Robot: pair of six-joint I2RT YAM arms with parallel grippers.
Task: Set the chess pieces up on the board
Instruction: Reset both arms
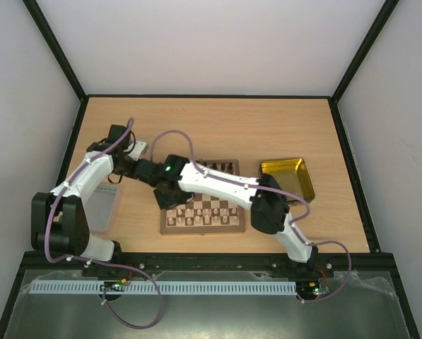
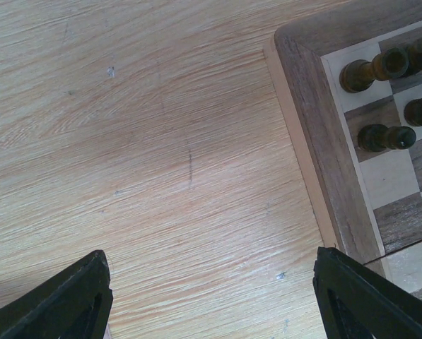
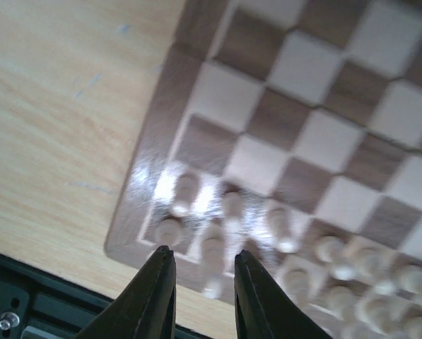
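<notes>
The board (image 1: pixel 165 227) lies mid-table, with cream chess pieces (image 1: pixel 203 219) along its near rows and dark ones (image 1: pixel 221 167) at the far edge. My right gripper (image 3: pixel 203 251) hovers over the board's near left corner (image 3: pixel 136 212). Its jaws stand a small gap apart, open. A blurred cream piece (image 3: pixel 212 247) shows between them, untouched on either side. My left gripper (image 2: pixel 211 258) is wide open over bare table beside the board's far left corner (image 2: pixel 317 127), with nothing between its fingers. Four dark pieces (image 2: pixel 387 136) stand on the squares there.
A shiny yellow metal tray (image 1: pixel 288 180) sits right of the board. A grey translucent lid (image 1: pixel 104 205) lies at the near left, under the left arm. My right arm (image 1: pixel 218 185) stretches across the board and hides its middle.
</notes>
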